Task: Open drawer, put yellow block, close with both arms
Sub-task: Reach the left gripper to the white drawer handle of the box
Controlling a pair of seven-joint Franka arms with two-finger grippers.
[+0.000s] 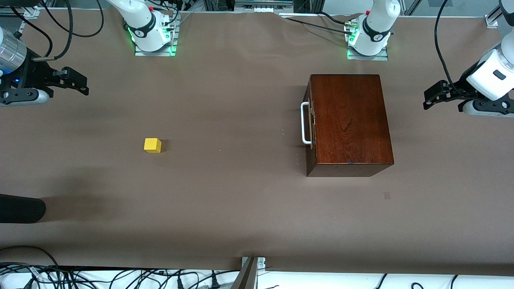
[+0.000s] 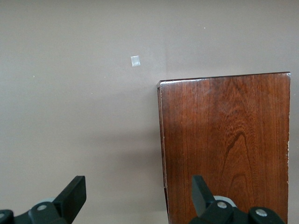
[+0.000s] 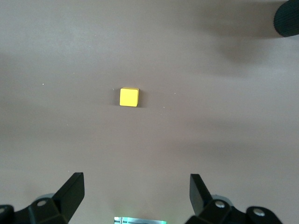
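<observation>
yellow block (image 1: 152, 145), shut drawer (image 1: 309, 122), unlabelled

Brown table (image 1: 241, 192) carries yellow block (image 1: 152, 145) and wooden box (image 1: 349, 122)

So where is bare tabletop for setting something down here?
The widest bare stretch lies between the yellow block and the drawer handle side of the wooden box. Open strip too between box and front edge. Nowhere crowded; both end effectors hang at the table ends.

The front view looks down from high across the table (image 1: 241, 224); each wrist view looks straight down on it.
</observation>
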